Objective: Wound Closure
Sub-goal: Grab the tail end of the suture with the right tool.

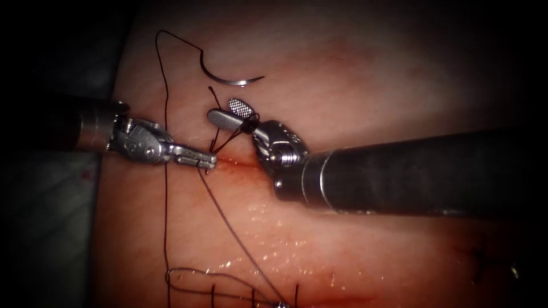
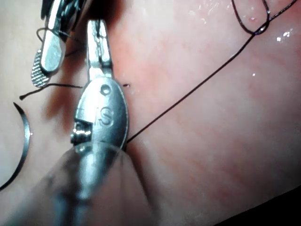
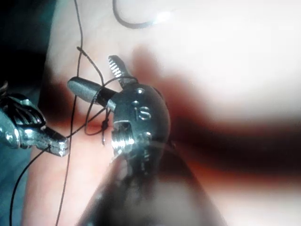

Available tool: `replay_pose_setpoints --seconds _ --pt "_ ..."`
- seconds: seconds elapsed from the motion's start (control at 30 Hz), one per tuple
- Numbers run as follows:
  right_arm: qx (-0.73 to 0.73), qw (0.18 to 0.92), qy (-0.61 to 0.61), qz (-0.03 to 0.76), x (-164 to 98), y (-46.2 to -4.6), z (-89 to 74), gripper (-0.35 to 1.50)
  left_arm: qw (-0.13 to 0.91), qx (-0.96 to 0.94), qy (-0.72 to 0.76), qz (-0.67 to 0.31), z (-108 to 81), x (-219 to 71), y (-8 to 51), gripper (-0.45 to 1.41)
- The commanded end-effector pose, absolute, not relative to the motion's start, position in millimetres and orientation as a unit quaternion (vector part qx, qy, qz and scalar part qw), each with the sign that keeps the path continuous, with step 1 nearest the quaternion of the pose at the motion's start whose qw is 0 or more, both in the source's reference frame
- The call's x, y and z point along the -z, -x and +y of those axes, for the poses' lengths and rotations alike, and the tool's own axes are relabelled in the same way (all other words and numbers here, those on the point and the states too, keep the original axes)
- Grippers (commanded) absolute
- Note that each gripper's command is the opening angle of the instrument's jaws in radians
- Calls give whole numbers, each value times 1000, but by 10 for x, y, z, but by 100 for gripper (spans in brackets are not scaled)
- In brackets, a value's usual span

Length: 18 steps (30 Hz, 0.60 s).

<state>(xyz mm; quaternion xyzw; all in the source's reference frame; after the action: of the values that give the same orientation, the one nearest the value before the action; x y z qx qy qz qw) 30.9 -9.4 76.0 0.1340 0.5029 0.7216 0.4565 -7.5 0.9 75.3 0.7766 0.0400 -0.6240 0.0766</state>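
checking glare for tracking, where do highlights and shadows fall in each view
Endoscope view: glare speckles the wet pink tissue; the curved steel needle lies free on it, glinting. Left wrist view: the left tool, apparently shut on the dark thread, shadows the tissue. Right wrist view: the open, thread-wrapped right tool casts a dark shadow band.

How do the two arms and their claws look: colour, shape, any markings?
Both arms are long, dark, round shafts ending in shiny silver metal wrists. The left claw is slim and tapered. The right claw has ridged inner faces. Each wrist housing is stamped "IS", seen in the wrist views.
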Motion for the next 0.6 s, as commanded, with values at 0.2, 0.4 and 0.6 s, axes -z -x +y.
replay_pose_setpoints --seconds 0.2,0.4,0.6 --pt "-717 460 -141 504 -763 -329 -92 88 76 626 -775 42 7 -758 79 -45" --pt "-715 467 -138 501 -765 -335 -88 66 74 626 -775 45 6 -758 77 -45" --pt "-713 476 -131 497 -767 -337 -86 2 73 627 -774 47 6 -757 74 -45"
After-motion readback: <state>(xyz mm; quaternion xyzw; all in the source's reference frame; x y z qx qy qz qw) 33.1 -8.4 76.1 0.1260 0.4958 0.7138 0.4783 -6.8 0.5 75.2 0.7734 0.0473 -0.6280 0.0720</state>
